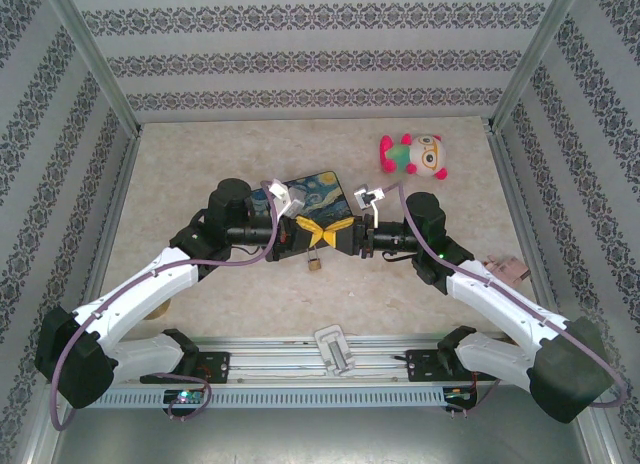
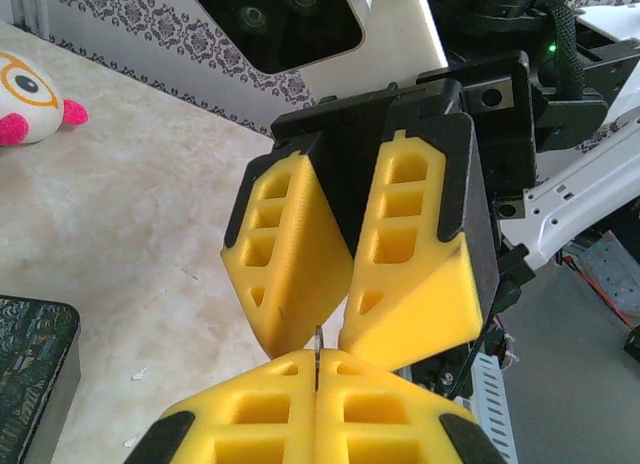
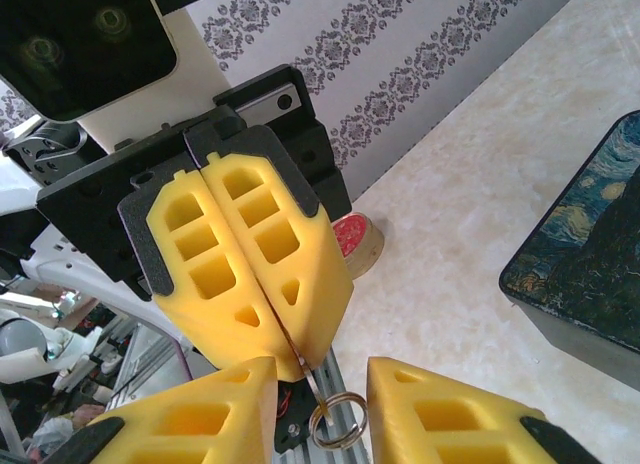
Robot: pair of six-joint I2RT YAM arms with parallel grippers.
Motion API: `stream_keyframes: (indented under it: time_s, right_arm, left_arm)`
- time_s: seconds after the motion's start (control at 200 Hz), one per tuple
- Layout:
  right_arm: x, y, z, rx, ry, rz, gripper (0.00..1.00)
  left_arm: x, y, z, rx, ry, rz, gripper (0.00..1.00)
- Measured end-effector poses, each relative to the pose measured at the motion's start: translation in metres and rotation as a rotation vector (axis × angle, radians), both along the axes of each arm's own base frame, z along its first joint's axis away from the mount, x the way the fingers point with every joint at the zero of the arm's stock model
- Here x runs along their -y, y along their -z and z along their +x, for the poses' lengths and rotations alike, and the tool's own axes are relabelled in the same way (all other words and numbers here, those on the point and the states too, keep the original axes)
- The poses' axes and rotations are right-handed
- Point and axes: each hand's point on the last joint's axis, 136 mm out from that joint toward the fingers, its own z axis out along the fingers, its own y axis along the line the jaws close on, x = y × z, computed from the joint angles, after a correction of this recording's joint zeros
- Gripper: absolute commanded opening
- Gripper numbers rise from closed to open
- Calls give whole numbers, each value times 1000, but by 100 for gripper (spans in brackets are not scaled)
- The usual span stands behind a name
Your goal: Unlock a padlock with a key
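Two arms meet tip to tip over one beige table [image 1: 200,164]. The left gripper [image 3: 298,356], with yellow foam fingers, is pressed together on one slim metal key [image 2: 317,342], or so the thin sliver appears. One wire ring [image 3: 338,419] hangs from it. The right gripper [image 3: 322,382] is spread, one finger on either side of that ring. One small brass padlock [image 1: 314,263] shows just below the fingertips, near one dark painted tin [image 1: 310,189]. One pink-and-green plush toy [image 1: 415,156] lies well apart. One red-cored tape roll [image 3: 355,239] stands by the wall.
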Motion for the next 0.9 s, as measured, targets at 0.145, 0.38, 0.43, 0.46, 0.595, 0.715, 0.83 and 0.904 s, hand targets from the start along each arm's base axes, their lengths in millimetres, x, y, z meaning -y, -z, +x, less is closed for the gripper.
stream_keyframes:
  time_s: [0.145, 0.38, 0.43, 0.46, 0.595, 0.715, 0.83, 0.904]
  right_arm:
    - [0, 0, -1, 0, -8, 1, 28]
    - [-1, -3, -5, 11, -29, 12, 19]
    - [-1, -4, -6, 11, -36, 14, 14]
    - [-1, -4, -6, 12, -40, 16, 11]
    - [-1, -5, -7, 12, -43, 17, 0]
    - [-1, -5, -6, 14, -39, 18, 0]
    - [2, -4, -5, 15, -13, 19, 0]
    - [5, -3, -3, 6, 10, 17, 0]
  left_arm:
    - [0, -4, 1, 0, 2, -18, 0]
    - [0, -8, -2, -14, 25, -39, 0]
    - [0, -7, -2, -19, 27, -39, 0]
    - [1, -7, -3, -22, 30, -39, 0]
    - [0, -6, -2, -30, 30, -42, 0]
    - [0, -8, -1, -45, 27, -50, 25]
    - [-2, -12, 3, -61, 10, -80, 67]
    - [-6, -14, 11, -83, -29, -101, 78]
